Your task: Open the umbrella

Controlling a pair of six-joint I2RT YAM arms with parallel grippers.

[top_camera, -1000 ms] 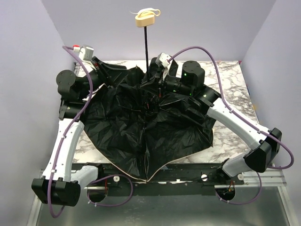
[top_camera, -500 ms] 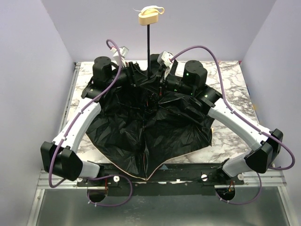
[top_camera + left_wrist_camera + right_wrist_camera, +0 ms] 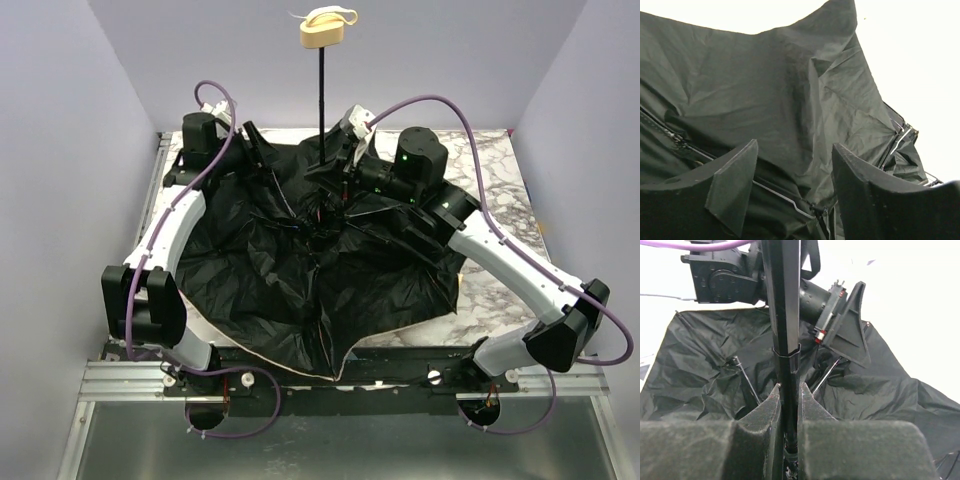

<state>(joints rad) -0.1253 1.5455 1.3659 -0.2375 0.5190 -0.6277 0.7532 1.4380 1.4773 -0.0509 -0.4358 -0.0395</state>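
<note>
The umbrella [image 3: 300, 280] sits upside down in the middle of the marble surface [image 3: 495, 195]. Its black lining faces up and is spread in crumpled folds. The thin shaft [image 3: 321, 105] stands upright from the centre, with the tan handle [image 3: 322, 34] at the top, well above both arms.

A peach hem [image 3: 400, 336] shows along the near right edge of the fabric. The near point of the fabric hangs past the surface's front edge onto the metal rail [image 3: 420, 378]. On the left the fabric reaches almost to the surface's side edge. On the right and at the far right corner a broad strip of marble lies bare.

The right end effector [image 3: 788, 392] is pinched narrow on the shaft, low down near the ribs. The left end effector [image 3: 795, 172] stands wide at the far left rim, with fabric and one rib [image 3: 775, 192] just beyond its fingers and nothing held. Lavender walls [image 3: 60, 120] close in on three sides.
</note>
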